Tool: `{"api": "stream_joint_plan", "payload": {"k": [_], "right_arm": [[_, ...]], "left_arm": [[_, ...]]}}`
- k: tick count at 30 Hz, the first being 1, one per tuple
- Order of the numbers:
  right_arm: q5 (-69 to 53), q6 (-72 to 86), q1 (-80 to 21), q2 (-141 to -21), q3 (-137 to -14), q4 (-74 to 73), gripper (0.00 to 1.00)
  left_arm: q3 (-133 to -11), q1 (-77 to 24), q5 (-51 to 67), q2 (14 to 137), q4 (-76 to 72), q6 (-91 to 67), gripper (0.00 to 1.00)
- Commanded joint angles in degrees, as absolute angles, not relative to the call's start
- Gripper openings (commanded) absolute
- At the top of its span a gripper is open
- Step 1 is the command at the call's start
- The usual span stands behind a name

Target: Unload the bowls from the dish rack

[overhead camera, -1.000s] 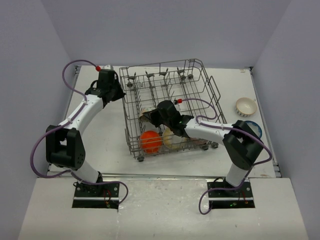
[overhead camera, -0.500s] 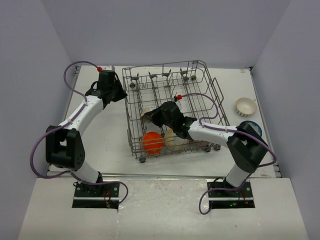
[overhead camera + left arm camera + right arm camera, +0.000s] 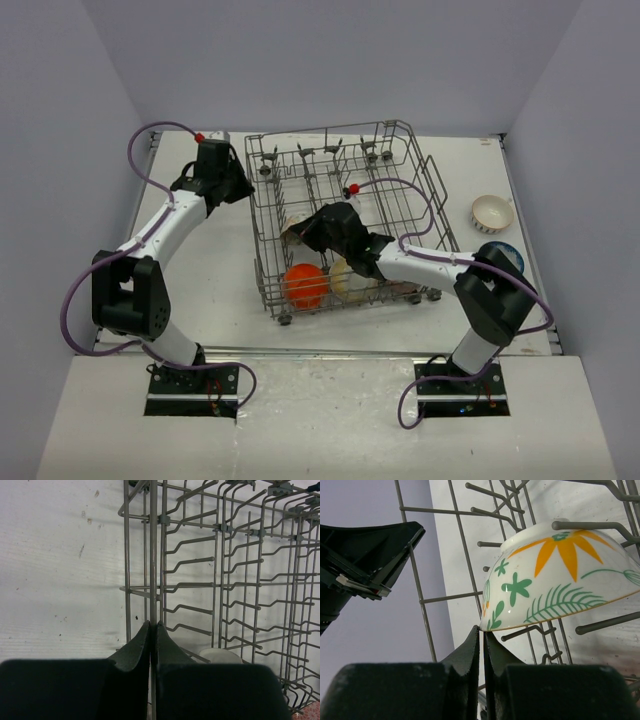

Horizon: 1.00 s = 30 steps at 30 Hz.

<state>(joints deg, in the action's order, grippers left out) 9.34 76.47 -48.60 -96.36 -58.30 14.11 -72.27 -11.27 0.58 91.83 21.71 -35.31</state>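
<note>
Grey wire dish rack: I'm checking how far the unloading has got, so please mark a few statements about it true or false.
1. The orange round bowl sits inside the grey wire dish rack. True.
2. Every bowl is inside the rack. False: a whitish round bowl and a blue-and-white patterned bowl sit on the white table, right of the rack.
3. The right tool is wide open. False: it is shut, its tips at the rim of the white bowl with orange and green floral marks.
4. The left tool is closed on a wire at the rack's left side. True.
</note>
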Motion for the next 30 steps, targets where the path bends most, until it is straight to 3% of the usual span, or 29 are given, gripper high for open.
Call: {"api": "stream_joint_plan", "payload": {"k": [1, 3, 4, 5, 7, 10, 14, 22, 25, 30], "right_arm": [[11.18, 75.94, -47.72, -100.19, -58.08, 25.58, 0.0], [6.52, 74.71, -47.55, -101.77, -60.54, 23.39, 0.12], [5.63, 74.01, -47.55, -102.04, -62.82, 22.86, 0.27], [4.23, 73.39, -47.72, -102.39, -63.97, 20.85, 0.34], [3.78, 73.48, -47.99, -102.39, -66.43, 18.03, 0.45], [5.27, 74.0, -48.16, -100.03, -68.02, 11.88, 0.53], [6.59, 71.64, -47.99, -97.74, -71.45, 0.19, 0.58], [1.76, 67.07, -48.08, -89.48, -73.03, -4.38, 0.59], [0.36, 64.6, -48.08, -86.23, -77.51, -13.23, 0.59], [-4.03, 52.24, -46.68, -82.18, -83.91, -21.25, 0.66]], "left_arm": [[-71.98, -9.58, -1.93, 94.22, 25.66, -32.17, 0.0], [-71.98, -9.32, -2.11, 94.31, 25.58, -31.99, 0.0], [-72.07, -9.23, -2.11, 94.39, 25.58, -31.99, 0.0], [-72.42, -9.14, -1.94, 94.74, 25.75, -31.99, 0.0], [-72.6, -8.88, -1.93, 94.92, 25.84, -31.91, 0.0], [-72.86, -8.79, -1.49, 95.01, 25.84, -32.17, 0.0], [-73.83, -8.79, -1.32, 95.71, 25.93, -32.17, 0.0], [-75.41, -8.61, -1.49, 96.85, 26.72, -31.82, 0.0], [-76.2, -8.53, -1.14, 97.47, 26.89, -31.91, 0.0], [-77.17, -8.44, -1.49, 97.56, 27.42, -32.08, 0.0]]}}
